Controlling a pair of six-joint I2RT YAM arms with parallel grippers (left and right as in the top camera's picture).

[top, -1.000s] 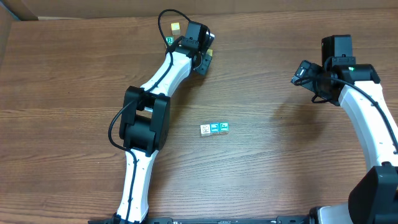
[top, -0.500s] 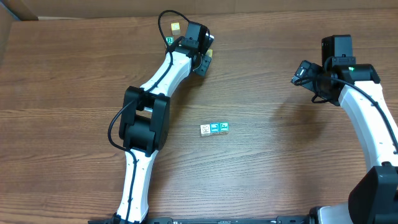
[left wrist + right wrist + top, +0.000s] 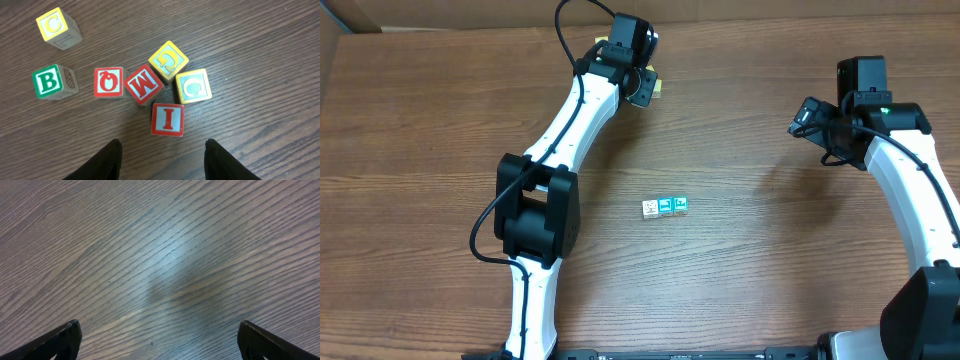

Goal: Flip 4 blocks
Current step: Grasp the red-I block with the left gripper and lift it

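Three small pale blocks (image 3: 665,206) with blue and green framed faces lie in a short row mid-table, away from both arms. At the far end of the table my left gripper (image 3: 642,86) hovers over a cluster of letter cubes. In the left wrist view they are a red I (image 3: 167,119), red M (image 3: 144,84), red O (image 3: 108,82), yellow G (image 3: 168,60), yellow-framed C (image 3: 193,86), green B (image 3: 50,82) and a yellow C (image 3: 55,27). The left gripper (image 3: 162,150) is open and empty, just short of the I. My right gripper (image 3: 160,340) is open above bare wood.
In the overhead view the left arm covers most of the far cluster; yellow cubes peek out on both sides of it. The right gripper (image 3: 807,112) hangs at the right side of the wooden table (image 3: 760,260). A cardboard edge (image 3: 328,50) borders the far left corner.
The left arm has lifted almost straight up, so its gripper sits higher in the overhead view and now hides the green B cube. The row of three and the right arm are unmoved.
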